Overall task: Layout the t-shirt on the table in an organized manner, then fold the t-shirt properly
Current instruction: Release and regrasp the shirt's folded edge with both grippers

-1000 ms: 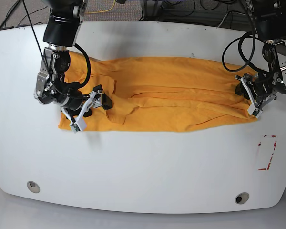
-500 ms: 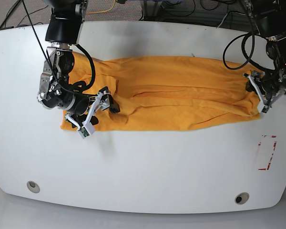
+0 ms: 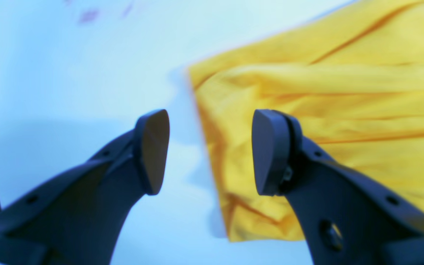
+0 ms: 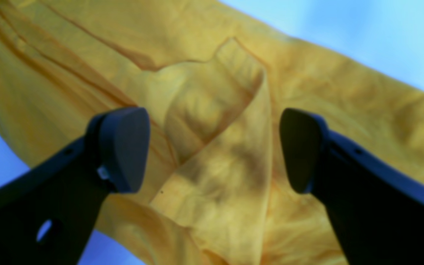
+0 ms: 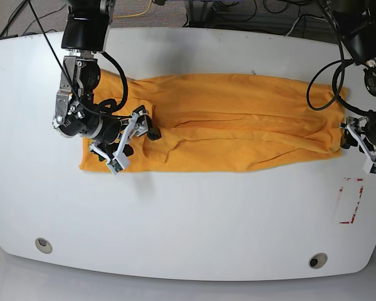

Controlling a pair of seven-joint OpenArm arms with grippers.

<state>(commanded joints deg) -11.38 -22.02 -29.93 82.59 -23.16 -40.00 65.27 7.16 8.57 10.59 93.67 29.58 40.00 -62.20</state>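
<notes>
creased orange t-shirt [image 5: 232, 122] lying stretched out

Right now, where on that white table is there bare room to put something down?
The wide near strip of the table is bare, bordered by the t-shirt, the two grommet holes and the red outline. It is crowded at the shirt's ends, where the right hand and left hand hover, both open.

cables: dark cables [image 5: 250, 15] lie on the floor beyond the surface's far edge
yellow cable: one yellow cable [image 5: 138, 11] runs among them, behind the far edge
</notes>
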